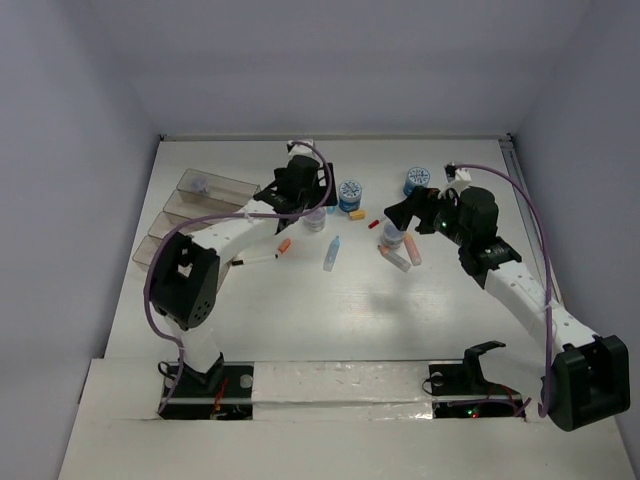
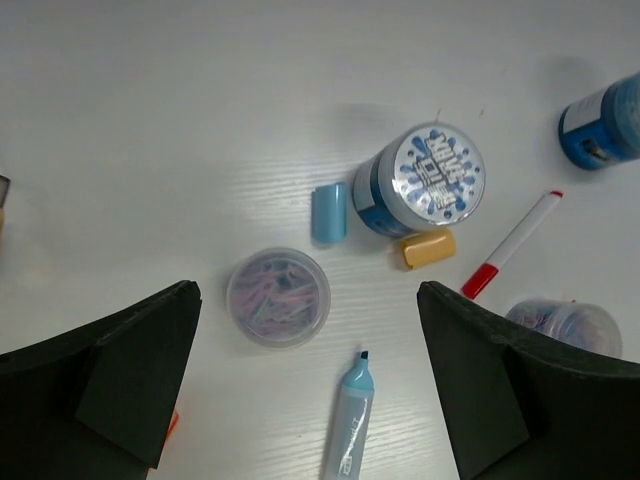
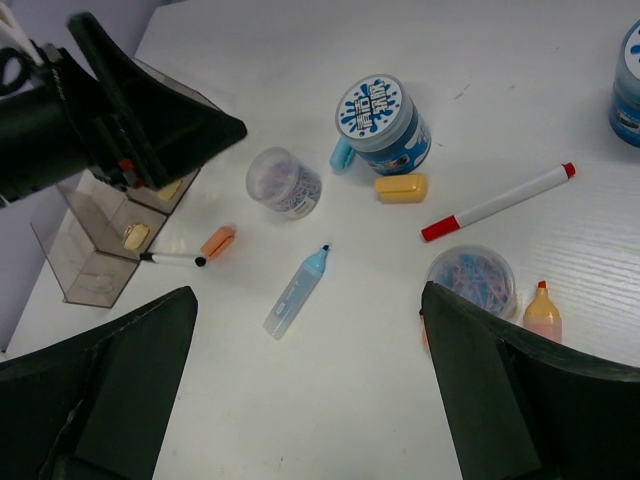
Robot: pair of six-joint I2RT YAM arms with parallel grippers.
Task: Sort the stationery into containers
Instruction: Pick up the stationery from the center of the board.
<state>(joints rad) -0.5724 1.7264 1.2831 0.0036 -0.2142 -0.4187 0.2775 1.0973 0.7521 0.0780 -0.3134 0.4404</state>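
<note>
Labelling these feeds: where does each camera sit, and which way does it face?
Top: above and behind, looking down on the table; left arm and right arm show.
Left wrist: straight down on the blue tub; its jaws at lower corners.
Right wrist: slanting down toward the bins; its jaws below, left arm top left.
Both wrist views share that tub and the blue marker.

The bins (image 1: 185,205) sit at the left edge of the bench (image 1: 300,320). Centrally, a low tub (image 2: 278,297) lies left of a taller tub (image 2: 425,180), with a marker (image 2: 350,415) before it and a pen (image 2: 512,245) at right.
</note>
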